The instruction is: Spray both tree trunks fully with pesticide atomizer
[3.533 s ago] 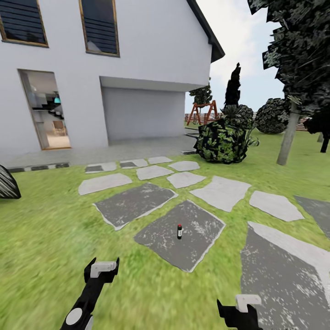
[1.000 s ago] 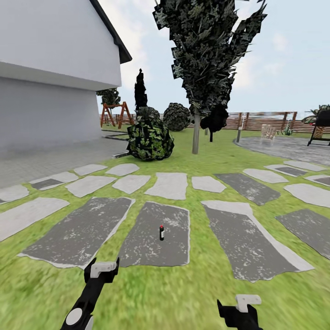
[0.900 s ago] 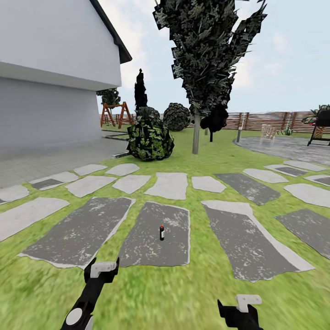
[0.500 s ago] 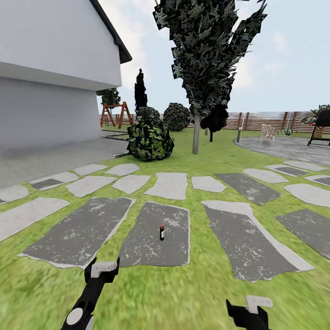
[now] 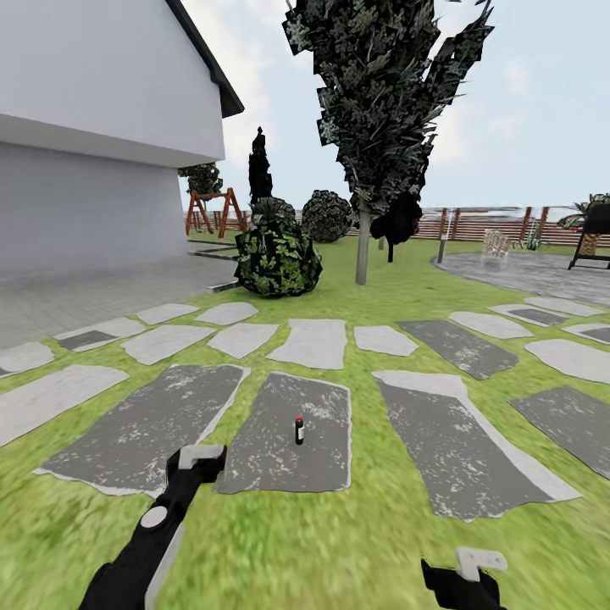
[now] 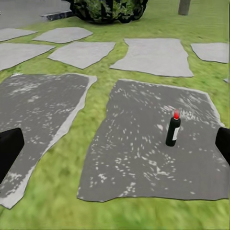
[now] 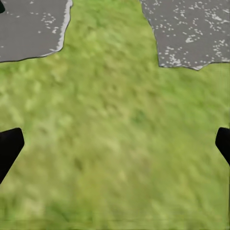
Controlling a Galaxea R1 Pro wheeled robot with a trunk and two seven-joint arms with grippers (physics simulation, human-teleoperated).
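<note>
The pesticide atomizer (image 5: 298, 429) stood upright on a stone slab (image 5: 288, 445), ahead of the nearer left gripper (image 5: 196, 462), whose fingers were wide apart.

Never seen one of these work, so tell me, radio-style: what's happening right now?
Left gripper open, empty. Right gripper open over grass. Atomizer upright on grey paving slab, untouched. Nothing blocking.

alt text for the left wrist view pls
A small dark atomizer with a red cap stands upright on a dark grey paving slab set in grass. The open left gripper's black fingertips frame the picture's edges, and paler slabs lie beyond.
</note>
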